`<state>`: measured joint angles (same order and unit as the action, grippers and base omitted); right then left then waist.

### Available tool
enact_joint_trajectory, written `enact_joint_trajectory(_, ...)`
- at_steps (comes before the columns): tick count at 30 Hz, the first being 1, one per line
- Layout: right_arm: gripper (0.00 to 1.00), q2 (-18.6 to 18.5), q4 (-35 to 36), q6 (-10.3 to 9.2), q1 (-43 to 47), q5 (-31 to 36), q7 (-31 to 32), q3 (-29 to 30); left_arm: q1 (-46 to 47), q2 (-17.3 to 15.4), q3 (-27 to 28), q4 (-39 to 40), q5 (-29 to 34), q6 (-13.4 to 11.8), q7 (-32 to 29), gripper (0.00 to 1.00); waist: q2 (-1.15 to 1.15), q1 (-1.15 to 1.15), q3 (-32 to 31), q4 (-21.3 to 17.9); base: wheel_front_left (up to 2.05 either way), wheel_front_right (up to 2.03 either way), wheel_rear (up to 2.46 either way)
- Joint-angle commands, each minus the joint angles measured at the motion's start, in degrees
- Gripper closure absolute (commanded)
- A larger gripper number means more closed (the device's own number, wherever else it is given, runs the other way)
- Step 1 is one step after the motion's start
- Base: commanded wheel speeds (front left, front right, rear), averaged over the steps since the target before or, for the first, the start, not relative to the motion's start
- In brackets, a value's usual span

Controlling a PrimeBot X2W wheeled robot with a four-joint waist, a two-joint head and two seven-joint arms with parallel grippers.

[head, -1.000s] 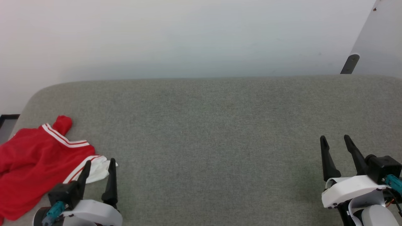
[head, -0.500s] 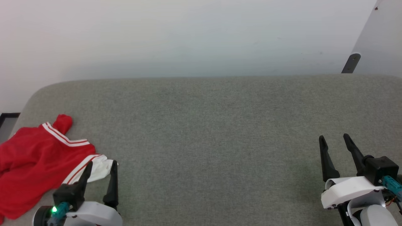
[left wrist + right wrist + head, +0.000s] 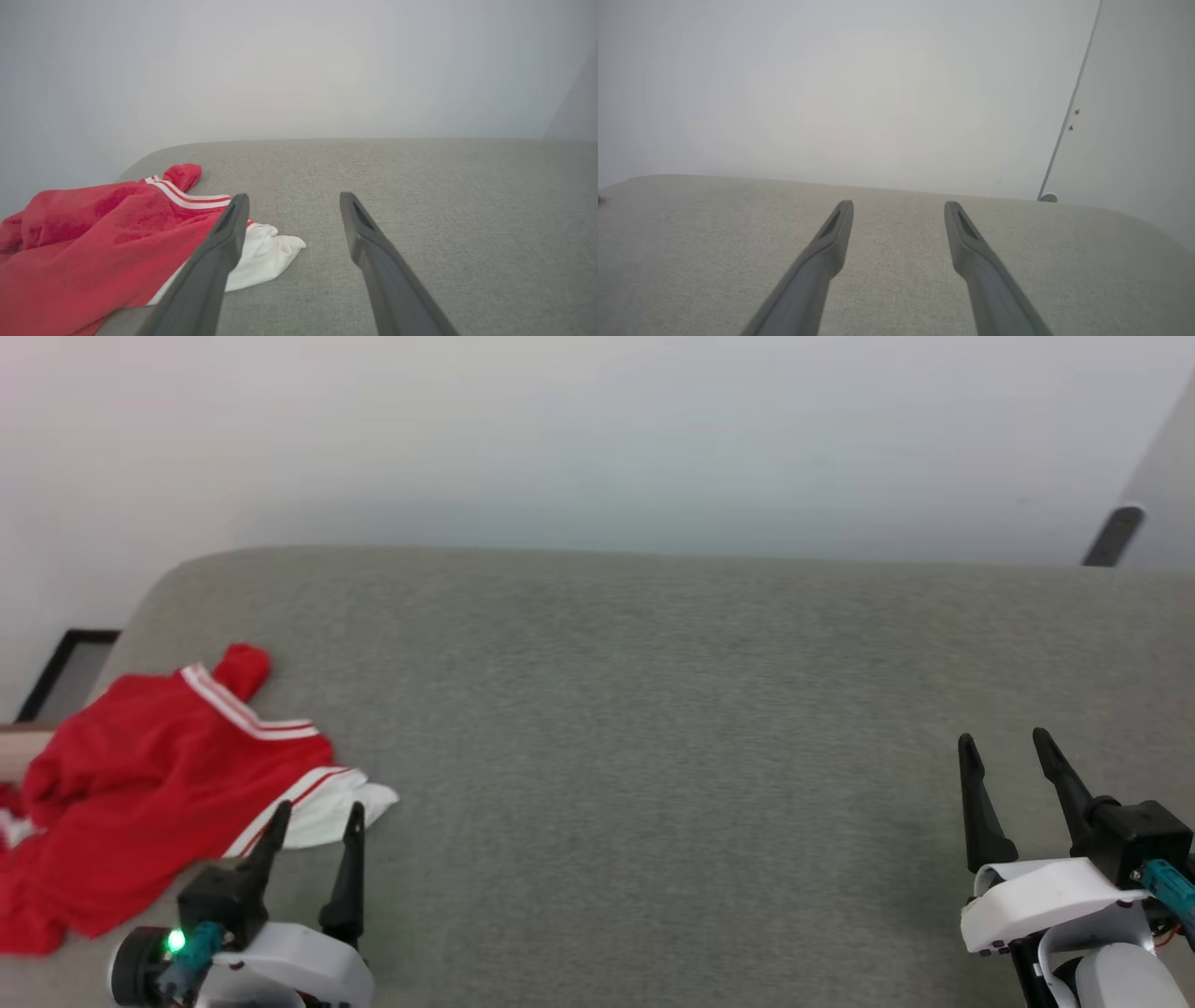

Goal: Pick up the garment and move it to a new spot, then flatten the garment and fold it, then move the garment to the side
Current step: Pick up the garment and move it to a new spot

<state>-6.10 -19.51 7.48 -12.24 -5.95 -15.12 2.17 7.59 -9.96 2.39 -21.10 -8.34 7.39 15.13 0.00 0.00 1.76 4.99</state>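
Left claw (image 3: 319, 807) spread, empty, at right edge of shirt (image 3: 159, 775); contact unclear. Right claw (image 3: 1003, 737) spread, empty, well right of shirt. Shirt crumpled, red, on desk (image 3: 653, 709) left end. Wall (image 3: 560, 429) beyond shirt.

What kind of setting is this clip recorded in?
Probably a bare indoor test room, not a lived-in home: a grey fabric-covered surface with rounded corners sits before a plain white wall, and a crumpled red garment lies at its left end.
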Motion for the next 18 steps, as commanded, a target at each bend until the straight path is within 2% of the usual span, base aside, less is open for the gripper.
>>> enact_joint_trajectory(1,0.00,0.2,0.0,0.02,0.6,-0.1,0.0,0.0,0.5,-0.2,0.0,-0.1,-0.6,0.1,0.0,0.00,0.00,0.00,0.4,2.9,0.00,0.00,0.00)
enact_joint_trajectory(18,0.00,0.3,-3.1,0.01,-0.9,-1.2,0.0,-6.6,-1.3,2.0,2.0,-2.2,-0.5,0.1,0.0,0.00,0.00,0.00,-0.9,24.2,0.00,0.00,0.00)
